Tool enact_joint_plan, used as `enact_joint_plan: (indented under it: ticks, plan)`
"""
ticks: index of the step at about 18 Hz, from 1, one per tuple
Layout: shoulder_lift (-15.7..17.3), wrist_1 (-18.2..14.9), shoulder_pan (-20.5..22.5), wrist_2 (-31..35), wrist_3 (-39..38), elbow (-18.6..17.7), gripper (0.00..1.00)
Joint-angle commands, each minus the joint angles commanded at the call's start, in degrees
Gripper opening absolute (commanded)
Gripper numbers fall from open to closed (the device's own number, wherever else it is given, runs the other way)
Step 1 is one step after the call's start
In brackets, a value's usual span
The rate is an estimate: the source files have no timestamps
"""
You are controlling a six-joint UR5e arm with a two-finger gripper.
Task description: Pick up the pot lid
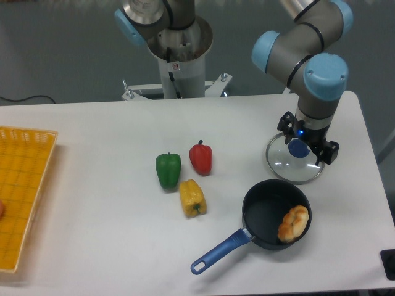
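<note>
I have the fingers [330,153] apart over the lid [282,165], which lies on the table [111,203] just beyond the pan [254,221]. I judge this to be the approach, with the grasp to come. The blue knob [299,148] shows between the fingertips in this view, but I can't tell their height above it. Next I'd centre on the knob, ease down until the fingers straddle it, close, then lift straight up, clear of the pan.

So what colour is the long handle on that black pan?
The handle is blue, showing plainly in the camera view.
</note>
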Motion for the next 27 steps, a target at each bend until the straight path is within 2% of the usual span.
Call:
enact_joint_plan:
  ticks: [5,9,11,13,15,21,27]
  plan:
    - [0.0,0.2,0.2,-0.3,0.0,-0.5,1.0]
    - [0.2,0.9,0.7,-1.3,0.3,-2.7,0.99]
    - [0.2,1.0,1.6,-1.1,4.6,-2.8,0.96]
    - [0.2,0.8,2.6,-1.0,13.9,-2.9,0.97]
    - [0.1,0.8,3.5,-1.0,19.6,-3.4,0.98]
    - [-0.2,0.9,4.9,-1.0,29.2,-4.4,0.99]
    - [-1.1,2.3,4.7,-1.0,30.1,-5.6,0.99]
